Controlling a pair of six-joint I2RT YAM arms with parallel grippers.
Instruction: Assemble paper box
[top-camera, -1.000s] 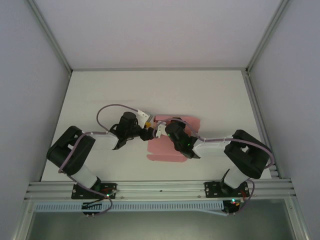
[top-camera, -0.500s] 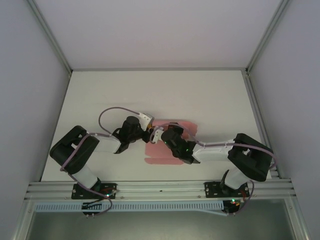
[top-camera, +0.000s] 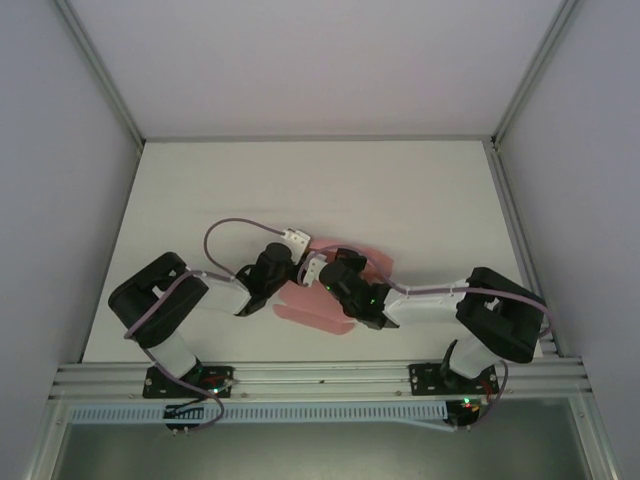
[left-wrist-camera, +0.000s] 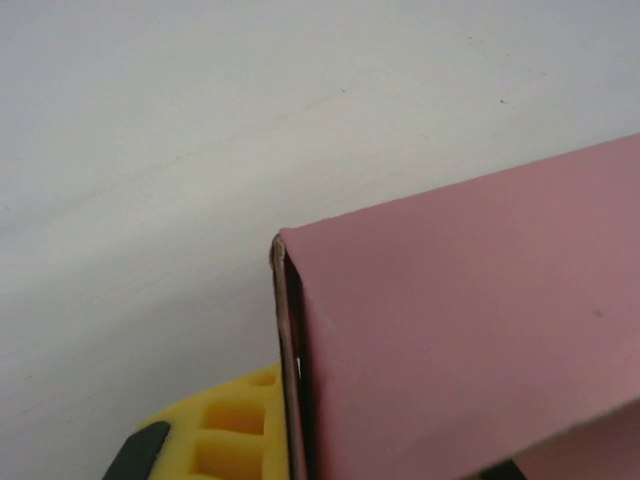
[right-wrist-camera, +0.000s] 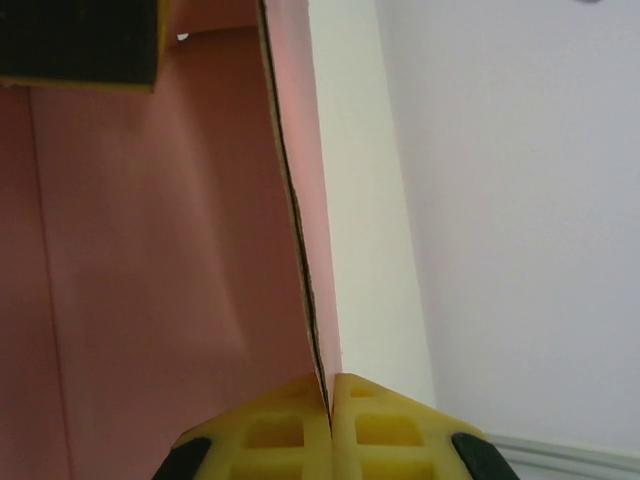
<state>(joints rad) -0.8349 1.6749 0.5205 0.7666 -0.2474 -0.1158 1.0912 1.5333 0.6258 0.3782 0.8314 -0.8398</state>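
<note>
The paper box (top-camera: 312, 310) is a thin pink card sheet at the table's middle, partly lifted and folded between the two arms. My left gripper (top-camera: 296, 270) meets it from the left. In the left wrist view a yellow finger (left-wrist-camera: 225, 430) presses against the folded edge of the pink card (left-wrist-camera: 470, 320), and the other finger is hidden behind the card. My right gripper (right-wrist-camera: 329, 400) is shut on the edge of an upright pink panel (right-wrist-camera: 150, 250); from above, this gripper (top-camera: 326, 274) sits over the sheet.
The white table (top-camera: 300, 190) is enclosed by pale walls with metal corner posts. An aluminium rail (top-camera: 320, 375) with both arm bases runs along the near edge. A dark pad of the other gripper (right-wrist-camera: 80, 40) shows at the top left of the right wrist view.
My right gripper has drawn slightly closer to the left one and nearer the front. The pink sheet has shifted left and toward the front, and it now looks more folded and tilted.
</note>
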